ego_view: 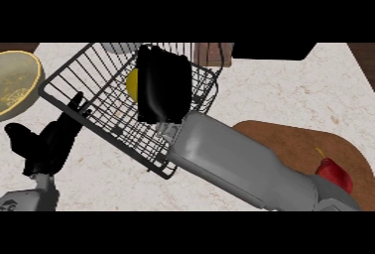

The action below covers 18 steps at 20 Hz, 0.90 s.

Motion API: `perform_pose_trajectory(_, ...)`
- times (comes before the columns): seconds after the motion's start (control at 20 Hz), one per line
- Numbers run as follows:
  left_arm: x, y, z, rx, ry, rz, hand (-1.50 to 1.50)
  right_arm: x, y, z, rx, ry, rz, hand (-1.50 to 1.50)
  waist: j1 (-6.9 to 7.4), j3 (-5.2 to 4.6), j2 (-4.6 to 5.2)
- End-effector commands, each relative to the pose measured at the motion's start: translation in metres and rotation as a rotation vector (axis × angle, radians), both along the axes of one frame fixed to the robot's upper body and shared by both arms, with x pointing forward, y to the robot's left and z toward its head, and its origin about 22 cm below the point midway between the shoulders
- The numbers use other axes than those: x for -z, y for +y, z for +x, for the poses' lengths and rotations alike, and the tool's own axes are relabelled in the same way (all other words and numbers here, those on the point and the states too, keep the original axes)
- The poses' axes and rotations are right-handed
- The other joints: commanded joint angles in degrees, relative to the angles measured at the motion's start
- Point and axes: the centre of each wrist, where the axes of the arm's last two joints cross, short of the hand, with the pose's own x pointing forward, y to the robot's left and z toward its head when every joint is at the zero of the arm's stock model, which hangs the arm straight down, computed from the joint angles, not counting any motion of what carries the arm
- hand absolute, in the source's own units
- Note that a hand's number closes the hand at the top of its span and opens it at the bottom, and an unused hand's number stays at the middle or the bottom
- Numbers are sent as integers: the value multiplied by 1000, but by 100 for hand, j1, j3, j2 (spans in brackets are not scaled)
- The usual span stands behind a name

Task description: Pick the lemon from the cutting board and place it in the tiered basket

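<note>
Speckled pale surface (293, 94) carrying a black wire tiered basket (95, 106), a brown cutting board (307, 144) at right, a yellow bowl (15, 82) at left. Right hand (162, 84) over the basket, fingers curled round the yellow lemon (132, 83), mostly hidden, inside the wire tier. Left hand (47, 141) resting open just beside the basket's near edge, fingers apart. Red pepper (336, 173) lying on the board

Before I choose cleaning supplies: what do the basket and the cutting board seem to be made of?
The basket looks like thin black metal wire, an open grid you can see through. The cutting board looks like brown wood with a matte finish, though no grain shows clearly.
</note>
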Motion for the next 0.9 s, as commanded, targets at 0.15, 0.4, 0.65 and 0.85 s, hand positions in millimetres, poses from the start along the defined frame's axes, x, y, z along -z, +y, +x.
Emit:
perform_pose_trajectory(0.15,7,-8,-10,38,22,-11,0,13,0,16,117,-93,224,150,83,-4,7)
perform_pose_trajectory(0.4,-6,-21,-3,55,1,-6,0,12,8,34,120,-89,176,-150,133,-5,20)
perform_pose_trajectory(0.65,-8,-11,3,38,4,4,0,15,0,47,125,-116,278,-150,102,-4,36)
perform_pose_trajectory(0.85,4,-2,-2,35,12,-10,0,0,2,36,109,-135,472,-150,19,-4,13)
